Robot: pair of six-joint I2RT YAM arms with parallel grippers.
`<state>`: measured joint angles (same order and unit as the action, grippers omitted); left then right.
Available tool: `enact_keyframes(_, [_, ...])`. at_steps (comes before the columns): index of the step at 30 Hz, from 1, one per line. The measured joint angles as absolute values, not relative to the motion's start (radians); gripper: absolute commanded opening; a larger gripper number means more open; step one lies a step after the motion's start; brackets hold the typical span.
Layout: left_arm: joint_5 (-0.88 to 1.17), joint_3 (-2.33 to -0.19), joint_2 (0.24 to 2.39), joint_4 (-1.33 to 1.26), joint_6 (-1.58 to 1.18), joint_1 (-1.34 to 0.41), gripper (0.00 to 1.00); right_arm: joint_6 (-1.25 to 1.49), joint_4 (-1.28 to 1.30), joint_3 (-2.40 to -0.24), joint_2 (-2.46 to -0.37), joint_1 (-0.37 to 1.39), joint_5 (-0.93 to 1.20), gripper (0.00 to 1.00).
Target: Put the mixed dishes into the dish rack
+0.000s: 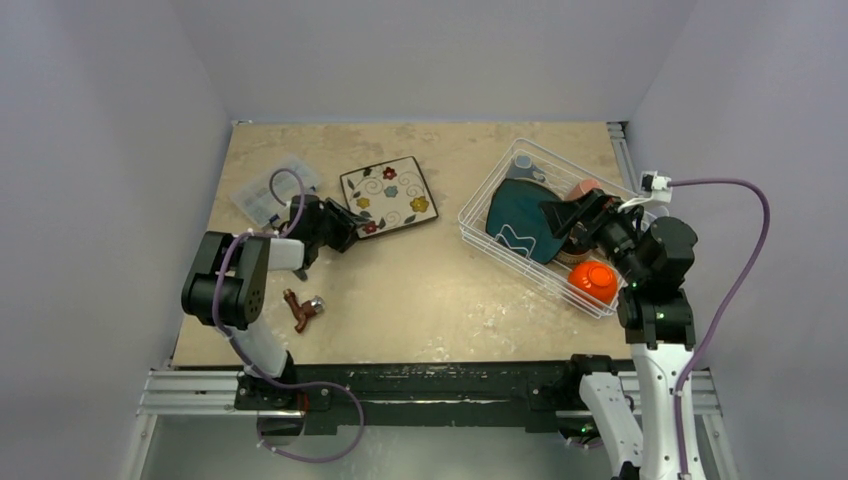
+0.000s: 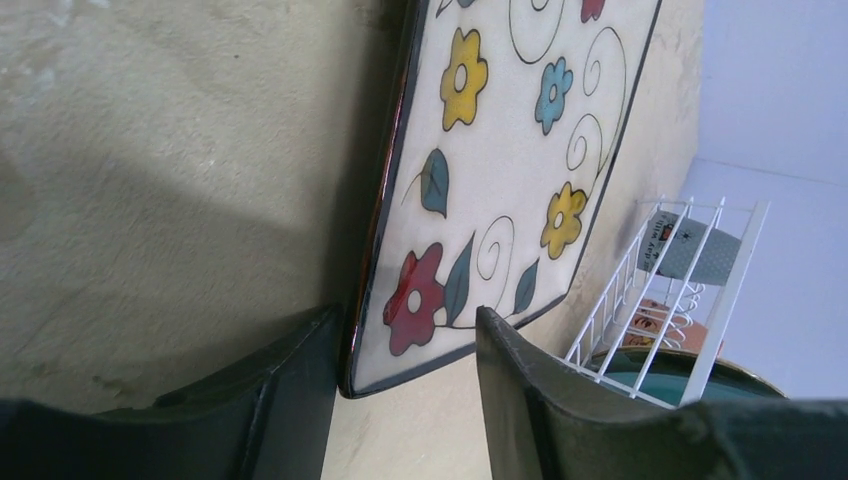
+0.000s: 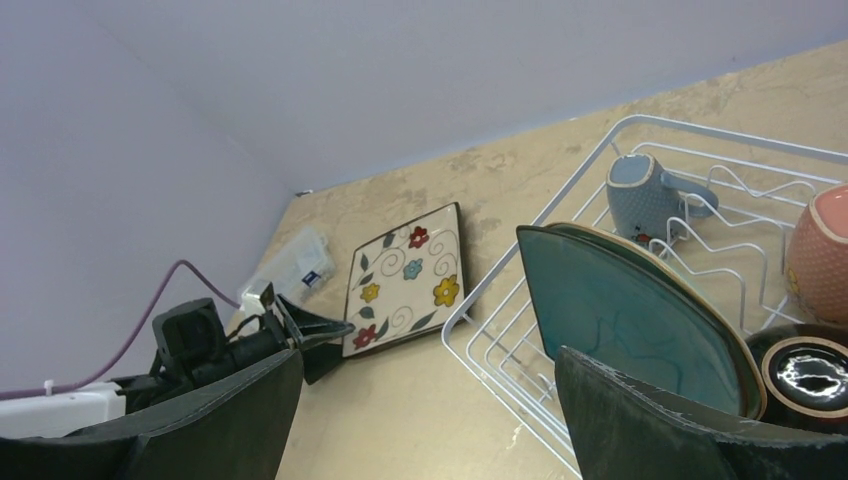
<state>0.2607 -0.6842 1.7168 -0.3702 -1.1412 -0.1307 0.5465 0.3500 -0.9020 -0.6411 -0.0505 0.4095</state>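
Note the square plate (image 1: 388, 196): cream, dark rim, red, yellow and blue flowers. Your round-cornered plate (image 1: 520, 220) is teal; the rack (image 1: 480, 205) white.

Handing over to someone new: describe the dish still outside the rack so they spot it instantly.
Find the large white wire dish rack on the right of the beige table, then look left of it. There a square cream plate with a dark rim lies, right of a clear plastic compartment box. It alone carries painted red, yellow and blue flowers.
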Motion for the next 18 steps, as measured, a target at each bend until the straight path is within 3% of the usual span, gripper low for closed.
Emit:
enact_keyframes(5, [0.286,-0.688,1.770,-0.437,-1.139,-0.124,0.16,0.546,0.354,-0.905,-0.641,-0.051,0.408,0.99])
enact_keyframes(9, [0.308,-0.688,1.792,-0.463,-1.138,-0.111,0.00,0.547,0.361,-0.906,-0.641,-0.051,0.404,0.99])
enact_keyframes(18, [0.355,-0.687,1.718,-0.461,-1.173,-0.110,0.00,0.581,0.367,-0.914,-0.669,-0.051,0.419,0.97])
